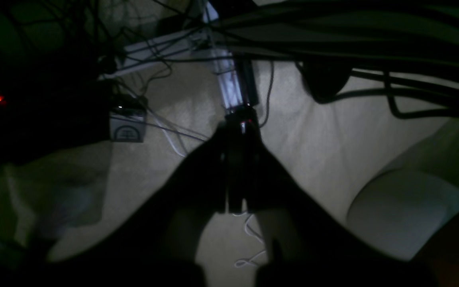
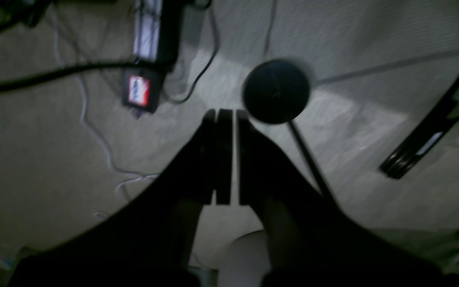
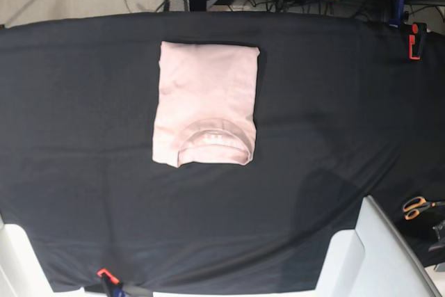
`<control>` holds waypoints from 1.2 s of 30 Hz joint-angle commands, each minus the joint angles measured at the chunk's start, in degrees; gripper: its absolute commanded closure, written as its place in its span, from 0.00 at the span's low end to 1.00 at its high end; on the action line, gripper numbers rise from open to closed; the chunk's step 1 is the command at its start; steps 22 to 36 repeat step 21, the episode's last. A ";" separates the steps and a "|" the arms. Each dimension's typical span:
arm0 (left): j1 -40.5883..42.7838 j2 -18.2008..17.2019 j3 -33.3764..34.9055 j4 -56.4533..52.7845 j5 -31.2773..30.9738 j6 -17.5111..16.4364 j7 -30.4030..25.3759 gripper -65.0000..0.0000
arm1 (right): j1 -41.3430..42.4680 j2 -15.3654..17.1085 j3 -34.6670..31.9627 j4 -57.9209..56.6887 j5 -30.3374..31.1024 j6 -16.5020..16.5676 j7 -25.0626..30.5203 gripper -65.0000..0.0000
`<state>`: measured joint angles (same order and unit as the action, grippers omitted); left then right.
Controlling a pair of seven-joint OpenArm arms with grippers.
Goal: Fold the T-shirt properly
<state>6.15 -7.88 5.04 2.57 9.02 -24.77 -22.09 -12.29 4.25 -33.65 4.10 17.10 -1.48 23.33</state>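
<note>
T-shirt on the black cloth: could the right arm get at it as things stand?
Probably yes. The folded T-shirt lies flat with nothing on it or beside it; the right hand is shut, aimed at the floor, off the table.

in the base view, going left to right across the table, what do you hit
Bare black table cloth → folded pink T-shirt, collar toward the near edge → more bare cloth → orange clamp at the far right edge, and orange-handled scissors nearer the camera.

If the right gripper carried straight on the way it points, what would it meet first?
Judging by the right wrist view, the right gripper, jaws shut and empty, points off the table toward the carpeted floor. The way looks free until the carpet beside the round black base; depth is unclear.
</note>
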 commanded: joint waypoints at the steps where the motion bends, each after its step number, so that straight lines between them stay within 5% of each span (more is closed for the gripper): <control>1: -0.75 -0.34 0.02 -0.24 0.08 -0.15 -0.64 1.00 | 0.12 0.45 0.02 0.08 0.17 -0.33 0.89 0.96; 36: -1.19 -0.52 0.02 -0.33 0.00 -0.15 -0.64 1.00 | 1.00 -2.45 -0.07 0.34 0.17 -0.33 0.89 0.96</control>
